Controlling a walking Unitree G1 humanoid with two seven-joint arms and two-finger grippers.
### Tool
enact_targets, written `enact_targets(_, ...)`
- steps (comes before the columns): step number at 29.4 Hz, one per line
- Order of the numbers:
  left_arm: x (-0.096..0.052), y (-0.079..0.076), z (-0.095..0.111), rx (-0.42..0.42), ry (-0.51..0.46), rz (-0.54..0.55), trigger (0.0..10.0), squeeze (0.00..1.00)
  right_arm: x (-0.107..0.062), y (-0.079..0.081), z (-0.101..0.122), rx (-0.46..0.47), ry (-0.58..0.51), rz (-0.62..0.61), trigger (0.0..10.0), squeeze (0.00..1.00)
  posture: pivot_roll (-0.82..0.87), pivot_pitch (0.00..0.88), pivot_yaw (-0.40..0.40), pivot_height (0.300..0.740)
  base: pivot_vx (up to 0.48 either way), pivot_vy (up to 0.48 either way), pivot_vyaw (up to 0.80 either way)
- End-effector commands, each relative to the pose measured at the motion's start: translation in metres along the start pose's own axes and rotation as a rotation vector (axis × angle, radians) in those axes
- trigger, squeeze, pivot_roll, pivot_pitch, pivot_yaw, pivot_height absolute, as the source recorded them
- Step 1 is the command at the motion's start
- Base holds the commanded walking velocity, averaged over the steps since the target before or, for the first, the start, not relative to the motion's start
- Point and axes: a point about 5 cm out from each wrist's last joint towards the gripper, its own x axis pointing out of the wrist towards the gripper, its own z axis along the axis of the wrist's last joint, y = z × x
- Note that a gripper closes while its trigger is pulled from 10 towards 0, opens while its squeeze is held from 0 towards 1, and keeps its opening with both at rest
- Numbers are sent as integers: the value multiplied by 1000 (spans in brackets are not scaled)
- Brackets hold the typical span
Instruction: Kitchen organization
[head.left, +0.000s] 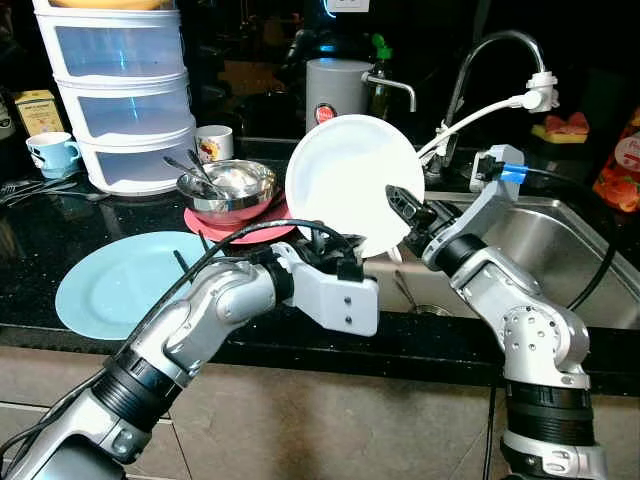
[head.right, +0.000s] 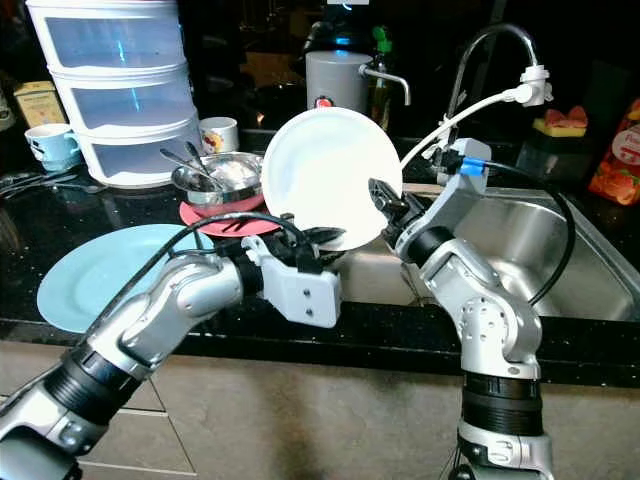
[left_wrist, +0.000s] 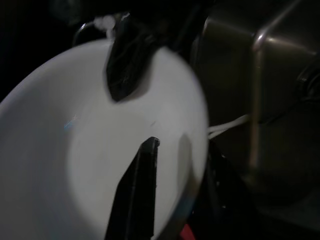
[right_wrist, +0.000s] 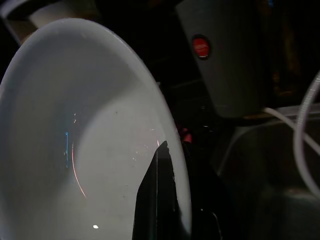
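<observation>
i have the white plate (head.left: 350, 180) up on edge above the counter's front, between the red plate and the sink (head.left: 560, 250), its face turned toward me. both grippers are on it: the right gripper (head.left: 404, 203) pinches its right rim, one black finger on the face and one behind, and the left gripper (head.left: 335, 243) clamps the lower rim the same way, as the left wrist view shows with a finger (left_wrist: 137, 195) lying across the white face.

just behind the plate on its left sits a steel bowl (head.left: 226, 188) with spoons in it, resting on a red plate (head.left: 240, 225). a light blue plate (head.left: 130, 280) lies flat on the black countertop (head.left: 40, 240) nearer me. farther back stand a stack of clear drawers (head.left: 120, 90), a white mug (head.left: 214, 143), a blue cup (head.left: 52, 153) and a grey kettle (head.left: 338, 88). the tap (head.left: 490, 60) and its white hose arch over the sink close to the plate's right side.

my left arm reaches across low from the left, forearm level, wrist bent in. my right arm rises from below, elbow folded, forearm angled up and left toward the rim.
</observation>
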Motion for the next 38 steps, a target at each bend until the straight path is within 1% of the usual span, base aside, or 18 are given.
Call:
enact_targets(1,0,4,0,-56,2,30,10000,1000,0,-5,4,-25,-17,-42,10000,0,69,89,-22,740,0,0,0)
enact_targets(2,0,5,1,-90,3,44,10000,0,0,-7,5,-35,-27,-56,10000,0,69,89,-22,740,0,0,0)
enact_targets(5,-1,8,1,-187,14,83,10000,0,0,-15,8,-86,-54,-127,10000,0,70,91,-20,740,0,0,0)
enact_targets(6,-3,11,1,-292,26,99,10000,0,0,-24,11,-162,-75,-201,10000,0,70,91,-20,740,0,0,0)
enact_targets(8,-5,14,1,-403,34,112,10000,0,0,-34,12,-226,-88,-273,10000,0,71,91,-20,740,0,0,0)
enact_targets(10,-6,14,1,-438,35,115,10000,0,1,-37,12,-234,-91,-293,10000,0,71,91,-20,740,0,0,0)
enact_targets(11,-7,13,0,-514,62,104,10000,0,1,-43,13,-261,-97,-334,10000,0,74,89,-21,740,0,0,0)
enact_targets(14,-10,11,-5,-668,123,98,10000,0,2,-53,13,-324,-98,-406,10000,0,78,85,-22,740,0,0,0)
enact_targets(16,-11,14,-17,-814,204,170,10000,0,4,-58,9,-392,-67,-431,10000,0,78,85,-22,740,0,0,0)
enact_targets(17,-11,14,-17,-814,204,170,10000,0,4,-58,9,-392,-67,-431,10000,0,78,85,-22,740,0,0,0)
enact_targets(21,-15,18,-34,-998,332,243,10000,0,5,-61,-6,-516,37,-440,10000,0,80,79,-22,740,0,0,0)
enact_targets(23,-19,18,-41,-1057,396,259,10000,0,4,-64,-15,-571,89,-441,10000,0,80,79,-22,740,0,0,0)
enact_targets(26,-24,18,-47,-1083,462,286,10000,0,3,-66,-22,-598,118,-434,10000,0,79,78,-19,740,0,0,0)
enact_targets(27,-28,19,-50,-1094,503,306,10000,0,1,-67,-27,-605,134,-428,10000,522,79,78,-19,740,0,0,0)
enact_targets(28,-30,19,-51,-1102,521,312,10000,0,1,-68,-29,-606,141,-429,10000,824,79,78,-19,740,0,0,0)
enact_targets(29,-31,18,-51,-1108,531,316,10000,0,1,-69,-30,-608,145,-432,10000,824,78,77,-20,740,0,0,0)
enact_targets(30,-32,19,-51,-1117,542,322,10000,0,0,-71,-32,-612,153,-437,10000,1000,78,77,-20,740,0,0,0)
enact_targets(38,-35,20,-51,-1132,579,340,10000,0,-1,-74,-35,-642,163,-444,10000,1000,77,76,-24,740,0,0,0)
